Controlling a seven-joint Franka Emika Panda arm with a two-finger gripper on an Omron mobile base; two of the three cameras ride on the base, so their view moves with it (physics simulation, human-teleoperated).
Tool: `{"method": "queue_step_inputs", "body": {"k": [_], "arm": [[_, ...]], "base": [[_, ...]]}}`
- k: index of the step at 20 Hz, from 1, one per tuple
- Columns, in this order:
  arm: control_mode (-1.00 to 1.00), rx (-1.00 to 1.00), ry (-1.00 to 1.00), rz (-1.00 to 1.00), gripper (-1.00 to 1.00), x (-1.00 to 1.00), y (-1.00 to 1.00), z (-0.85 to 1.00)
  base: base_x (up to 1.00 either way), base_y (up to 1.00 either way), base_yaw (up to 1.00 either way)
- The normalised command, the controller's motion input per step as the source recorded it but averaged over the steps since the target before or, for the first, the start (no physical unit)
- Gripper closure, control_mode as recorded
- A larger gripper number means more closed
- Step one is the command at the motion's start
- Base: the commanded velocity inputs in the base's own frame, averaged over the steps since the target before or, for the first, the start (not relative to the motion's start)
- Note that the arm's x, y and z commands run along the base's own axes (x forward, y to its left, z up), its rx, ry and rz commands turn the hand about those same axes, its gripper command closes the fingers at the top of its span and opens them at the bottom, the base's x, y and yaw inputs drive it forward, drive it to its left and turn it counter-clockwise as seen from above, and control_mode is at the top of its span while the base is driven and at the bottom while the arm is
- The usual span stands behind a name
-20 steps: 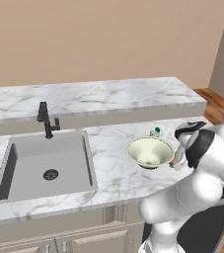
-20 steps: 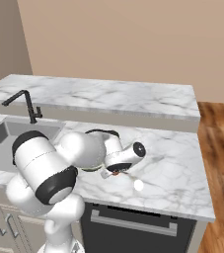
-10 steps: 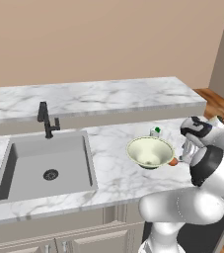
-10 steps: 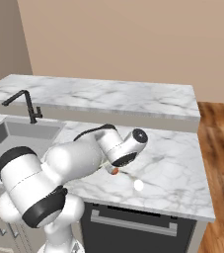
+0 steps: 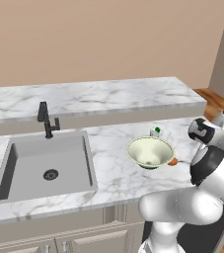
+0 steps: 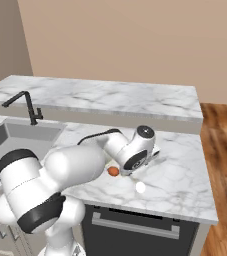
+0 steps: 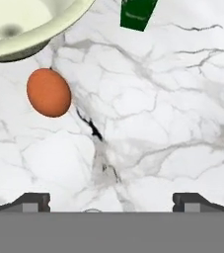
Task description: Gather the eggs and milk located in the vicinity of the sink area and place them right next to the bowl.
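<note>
The orange-brown egg [image 7: 48, 92] lies on the marble counter just beside the pale bowl [image 7: 24, 22]. It is also seen in both base views [image 5: 173, 161] [image 6: 113, 171]. The white egg [image 6: 140, 187] rests a little nearer the counter's front edge. The milk [image 5: 155, 131], white with a green cap, stands right behind the bowl [image 5: 150, 150]; its green part [image 7: 138, 14] shows at the top of the hand view. My gripper [image 7: 111, 202] hovers over bare marble, open, with nothing between its fingertips [image 7: 32, 201].
The grey sink [image 5: 44, 165] with its black faucet [image 5: 45, 118] lies to the left of the bowl. A raised marble ledge [image 5: 98, 96] runs along the back. My own arm [image 6: 85, 165] covers the bowl in the right base view.
The jaws have spread a little wider. The hand has lifted and swung away from the orange-brown egg, which stays on the counter. Both eggs, the milk and the bowl have not moved.
</note>
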Motion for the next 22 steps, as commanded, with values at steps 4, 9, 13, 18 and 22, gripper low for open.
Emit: {"method": "queue_step_inputs", "body": {"k": [4,9,13,18,22], "arm": [[-1.0,-0.04,0.08,-0.33,-1.0,-0.13,-0.23,0.0],[-1.0,0.04,0.0,-0.44,-1.0,-0.41,-0.14,-0.02],[-1.0,0.12,0.04,-0.46,-1.0,-0.03,0.02,-0.15],[-1.0,0.1,0.0,-0.11,-1.0,0.0,-0.04,-0.01],[-1.0,0.0,0.08,0.0,-1.0,-0.01,-0.09,0.0]], "base": [[0.0,0.0,0.0],[0.0,0.0,0.0],[0.0,0.0,0.0],[0.0,0.0,0.0],[0.0,0.0,0.0]]}}
